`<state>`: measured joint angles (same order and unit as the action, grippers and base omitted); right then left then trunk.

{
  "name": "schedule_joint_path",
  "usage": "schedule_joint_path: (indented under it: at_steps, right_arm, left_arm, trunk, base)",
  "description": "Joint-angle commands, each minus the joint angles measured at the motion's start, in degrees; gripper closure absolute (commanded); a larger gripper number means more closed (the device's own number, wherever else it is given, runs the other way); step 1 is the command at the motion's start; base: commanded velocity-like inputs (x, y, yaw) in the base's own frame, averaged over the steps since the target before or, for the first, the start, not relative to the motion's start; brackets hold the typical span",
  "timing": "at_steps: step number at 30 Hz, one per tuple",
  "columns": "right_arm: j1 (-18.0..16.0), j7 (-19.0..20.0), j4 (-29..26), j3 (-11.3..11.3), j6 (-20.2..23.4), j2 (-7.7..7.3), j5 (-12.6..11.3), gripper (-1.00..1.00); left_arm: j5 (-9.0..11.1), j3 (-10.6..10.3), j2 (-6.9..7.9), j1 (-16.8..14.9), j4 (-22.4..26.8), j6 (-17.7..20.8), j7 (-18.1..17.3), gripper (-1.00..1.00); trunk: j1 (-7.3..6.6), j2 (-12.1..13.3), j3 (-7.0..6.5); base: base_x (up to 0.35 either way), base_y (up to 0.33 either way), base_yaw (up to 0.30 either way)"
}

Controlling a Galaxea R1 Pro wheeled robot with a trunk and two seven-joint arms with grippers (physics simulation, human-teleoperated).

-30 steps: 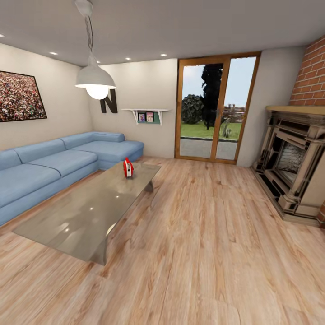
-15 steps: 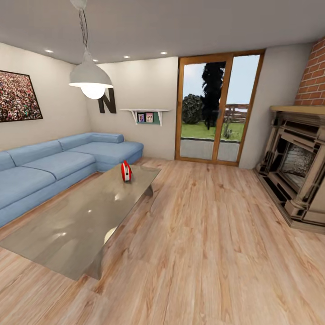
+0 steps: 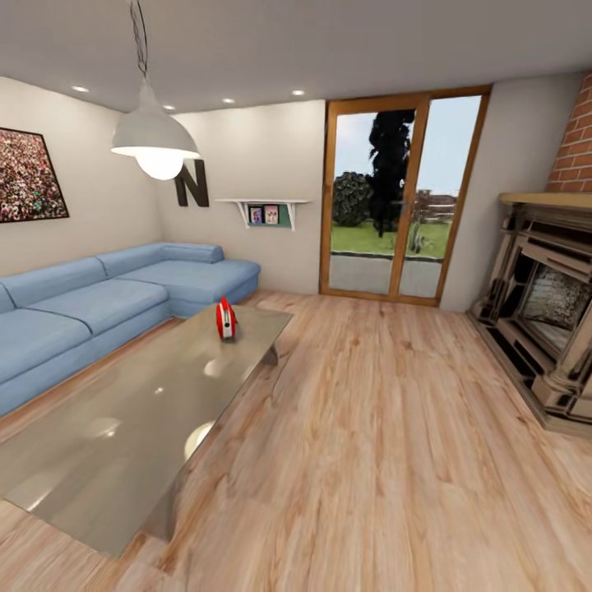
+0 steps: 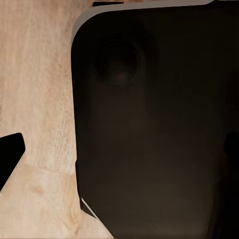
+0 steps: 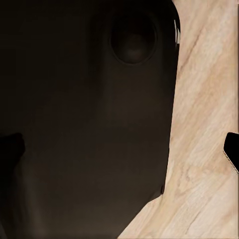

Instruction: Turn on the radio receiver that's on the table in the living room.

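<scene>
**Radio in sight, nothing touched yet**

The robot is in the living room but well apart from its target. The radio receiver point(image 3: 226, 319) stands upright toward the far end of the glossy grey surface point(image 3: 123, 427), left of centre, with the blue sofa point(image 3: 99, 300) beyond it on the left. No arm reaches toward it. Each wrist camera looks down past a dark body panel point(image 4: 154, 124) at the plank floor point(image 5: 209, 124); whether either tool is wide or narrow cannot be told. Closing in, reaching and switching on all remain.
</scene>
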<state>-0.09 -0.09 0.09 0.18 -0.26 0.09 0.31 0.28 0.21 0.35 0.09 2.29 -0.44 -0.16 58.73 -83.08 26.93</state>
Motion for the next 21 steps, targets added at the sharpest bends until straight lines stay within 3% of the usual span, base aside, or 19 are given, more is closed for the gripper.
schedule_joint_path:
  at_steps: [1, 14, 21]
  right_arm:
    - [0.0, 0.0, 0.0, 0.0, 0.0, 0.0, 0.0, -1.0]
    - [0.0, 0.0, 0.0, 0.2, 0.1, -0.06, 0.2, -1.0]
    - [0.0, 0.0, 0.0, 0.2, -0.8, -0.09, 0.2, -1.0]
  left_arm:
    - [0.0, 0.0, 0.0, 0.0, 0.0, 0.0, 0.0, -1.0]
    - [0.1, 0.1, 0.0, 0.0, 0.0, -0.1, 0.0, -1.0]
    - [0.1, 0.1, -0.07, 0.0, 0.0, -0.1, 0.0, -1.0]
  trunk:
    - [0.0, 0.0, 0.0]
    - [0.0, 0.0, 0.0]
    - [0.0, 0.0, -0.1]
  base:
    - [0.323, 0.0, 0.0]
    - [0.322, 0.0, -0.01]
    - [0.124, 0.0, -0.22]
